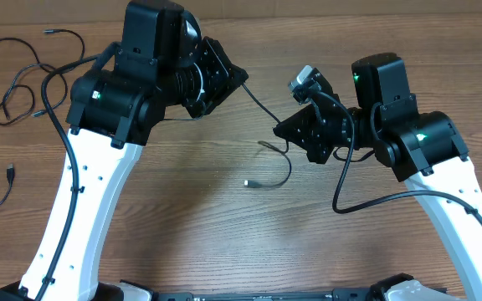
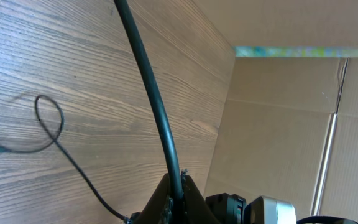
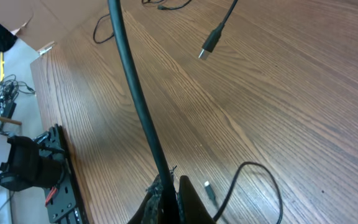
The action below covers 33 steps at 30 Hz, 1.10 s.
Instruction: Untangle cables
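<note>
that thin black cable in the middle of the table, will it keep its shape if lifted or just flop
Probably floppy: the cable curls in a loose loop on the table. Likely light, since it is far thinner than the arms' own cords. Its plug would probably dangle and swing once lifted.

You cannot follow the cables to their ends, because the overhead picture's left edge cuts their loops. From above, each arm's fingertips are in view. The wrist views' bottom edges crop the left gripper and right gripper, so any grip on a cord is unclear.
</note>
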Each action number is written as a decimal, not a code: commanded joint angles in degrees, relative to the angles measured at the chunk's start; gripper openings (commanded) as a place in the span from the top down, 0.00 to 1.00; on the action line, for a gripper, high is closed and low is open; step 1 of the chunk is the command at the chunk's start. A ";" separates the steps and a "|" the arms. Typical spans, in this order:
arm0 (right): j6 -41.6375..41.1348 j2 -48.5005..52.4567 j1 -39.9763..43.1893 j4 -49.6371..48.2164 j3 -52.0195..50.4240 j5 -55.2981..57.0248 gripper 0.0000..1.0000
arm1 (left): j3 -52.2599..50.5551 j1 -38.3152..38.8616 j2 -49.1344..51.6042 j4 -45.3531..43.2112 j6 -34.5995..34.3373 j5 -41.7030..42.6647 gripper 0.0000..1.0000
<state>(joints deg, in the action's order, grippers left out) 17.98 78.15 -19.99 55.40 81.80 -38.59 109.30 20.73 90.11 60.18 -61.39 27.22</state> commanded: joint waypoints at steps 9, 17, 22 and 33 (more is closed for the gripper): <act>-26.40 -0.20 -0.26 -11.04 1.20 -0.04 0.96 | 1.18 -0.13 -0.55 0.31 8.70 -0.50 0.11; -31.67 -0.20 -0.26 -13.03 1.20 -0.26 0.96 | 1.05 0.22 -0.09 4.74 9.11 -0.76 0.08; -33.24 -0.20 -0.26 -15.28 1.20 -1.42 0.96 | 1.03 1.42 0.79 5.60 8.41 -0.76 0.10; -33.18 0.00 -0.26 -17.90 1.16 -4.33 0.96 | 1.03 2.82 2.86 4.52 -3.82 -0.59 0.15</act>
<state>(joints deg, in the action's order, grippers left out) -14.98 78.15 -19.99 38.09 81.80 -41.80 109.30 22.39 92.03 65.12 -58.87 26.81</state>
